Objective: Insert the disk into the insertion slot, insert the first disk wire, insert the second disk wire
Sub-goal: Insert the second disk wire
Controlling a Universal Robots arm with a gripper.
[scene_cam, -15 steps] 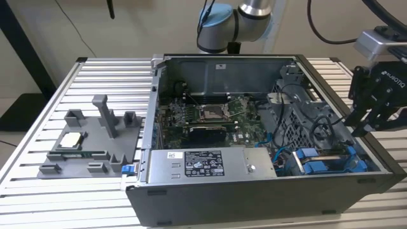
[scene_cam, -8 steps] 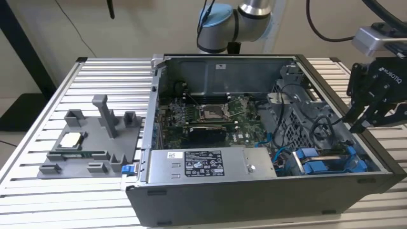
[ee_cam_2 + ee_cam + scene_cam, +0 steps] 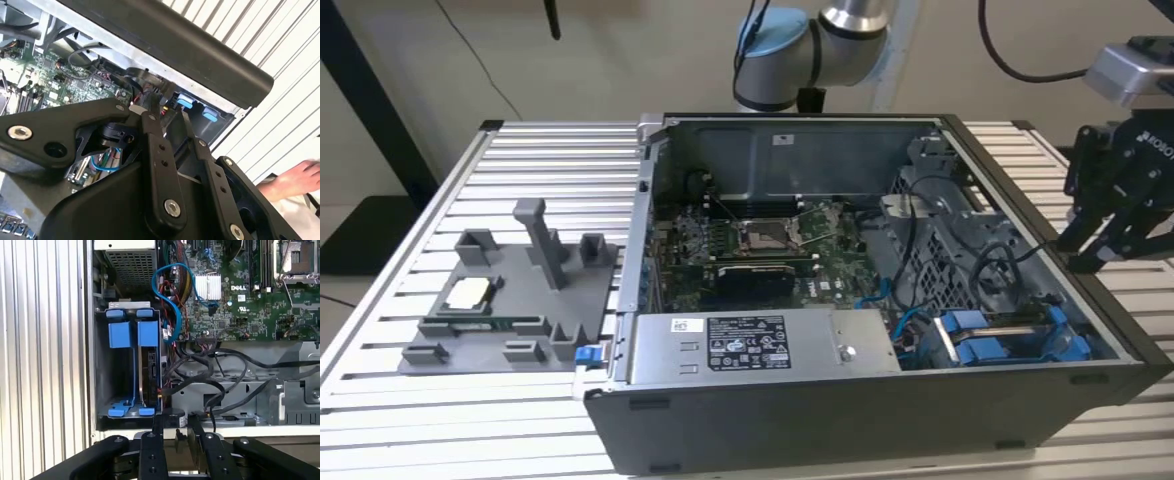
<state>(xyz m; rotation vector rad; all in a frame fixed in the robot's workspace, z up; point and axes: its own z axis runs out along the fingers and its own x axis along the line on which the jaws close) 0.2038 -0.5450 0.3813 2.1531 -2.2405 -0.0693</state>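
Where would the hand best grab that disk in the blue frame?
Probably the blue frame at its exposed edge, coming straight down through the open side of the case. The disk stands on edge in its bay, hemmed in on both sides, so only that narrow edge looks reachable.

Ribbed aluminium tabletop (image 3: pixel 560 160), plain beige wall (image 3: pixel 627 50) behind; black upright post (image 3: pixel 374 100) at the exterior view's left
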